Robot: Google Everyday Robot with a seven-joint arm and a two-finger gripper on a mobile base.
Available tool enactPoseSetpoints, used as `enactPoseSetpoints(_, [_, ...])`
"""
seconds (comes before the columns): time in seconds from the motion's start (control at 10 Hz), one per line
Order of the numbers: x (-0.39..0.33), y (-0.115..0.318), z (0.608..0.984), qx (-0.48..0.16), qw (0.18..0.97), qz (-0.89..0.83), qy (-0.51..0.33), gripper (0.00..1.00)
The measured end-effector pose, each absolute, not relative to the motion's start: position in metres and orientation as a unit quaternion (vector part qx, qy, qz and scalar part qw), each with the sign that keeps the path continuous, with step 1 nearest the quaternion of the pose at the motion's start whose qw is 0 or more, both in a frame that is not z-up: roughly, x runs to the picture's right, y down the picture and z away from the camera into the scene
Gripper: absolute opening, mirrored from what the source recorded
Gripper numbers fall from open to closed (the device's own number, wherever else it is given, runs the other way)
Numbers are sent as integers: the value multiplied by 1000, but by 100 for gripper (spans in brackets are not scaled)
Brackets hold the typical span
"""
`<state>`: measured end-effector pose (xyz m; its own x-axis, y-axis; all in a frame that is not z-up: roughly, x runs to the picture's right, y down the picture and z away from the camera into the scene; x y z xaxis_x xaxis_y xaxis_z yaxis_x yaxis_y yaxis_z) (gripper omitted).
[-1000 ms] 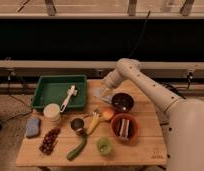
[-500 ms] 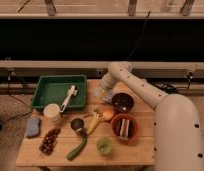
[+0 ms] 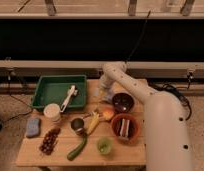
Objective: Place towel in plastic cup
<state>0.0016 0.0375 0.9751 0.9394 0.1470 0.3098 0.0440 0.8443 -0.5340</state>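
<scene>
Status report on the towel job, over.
Gripper open, low over the towel beside the green tray. Towel on the table, not in the plastic cup. Cup at front edge; banana and metal cup between.

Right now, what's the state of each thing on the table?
green cup: upright, front edge, towel not in it
towel: at the back, by the claw
claw: low at the towel
metal cup: upright
dark bowl: upright
orange bowl: upright, something inside
green tray: holds a white utensil
</scene>
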Motion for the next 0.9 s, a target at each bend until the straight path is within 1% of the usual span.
enactPoseSetpoints(0.3, [18, 41, 984, -286, 944, 24, -160, 65])
enactPoseSetpoints(0.4, [25, 41, 987, -290, 944, 24, -156, 59])
enactPoseSetpoints(0.6, [29, 43, 989, -295, 943, 21, -154, 42])
enactPoseSetpoints(0.7, [31, 45, 990, -297, 943, 17, -152, 28])
enactPoseSetpoints(0.8, [31, 45, 990, -297, 943, 17, -152, 26])
enactPoseSetpoints(0.9, [34, 45, 991, -295, 944, 14, -148, 12])
